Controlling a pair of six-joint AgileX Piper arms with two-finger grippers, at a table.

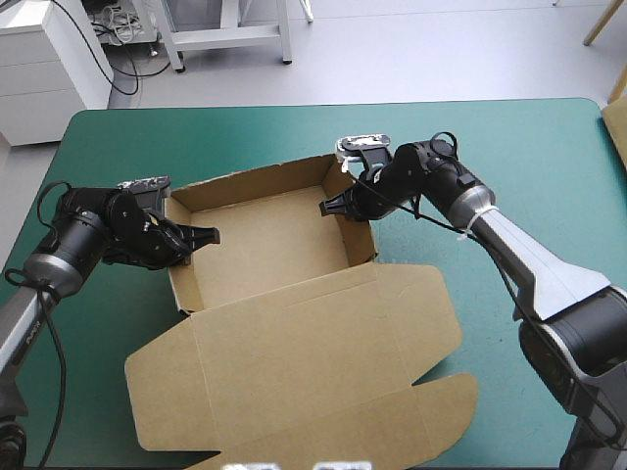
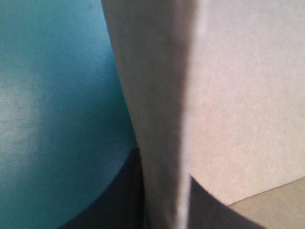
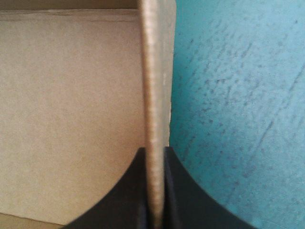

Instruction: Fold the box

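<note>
The brown box [image 1: 265,245] stands in the middle of the teal-green table as an open tray with its walls raised, and its lid [image 1: 313,372] lies flat toward the near edge. My left gripper [image 1: 201,236] is shut on the box's left wall, one black finger inside the tray and one outside. The left wrist view shows that wall [image 2: 157,109] edge-on between the fingers [image 2: 114,195]. My right gripper [image 1: 336,206] is shut on the right wall about midway along it. That wall's edge [image 3: 155,95] runs straight up between the fingers [image 3: 188,191] in the right wrist view.
Bare teal-green cover [image 1: 549,166] lies right of the box and beyond its far wall. The flat lid reaches nearly to the table's near edge. A pale object [image 1: 617,122] shows at the table's right edge.
</note>
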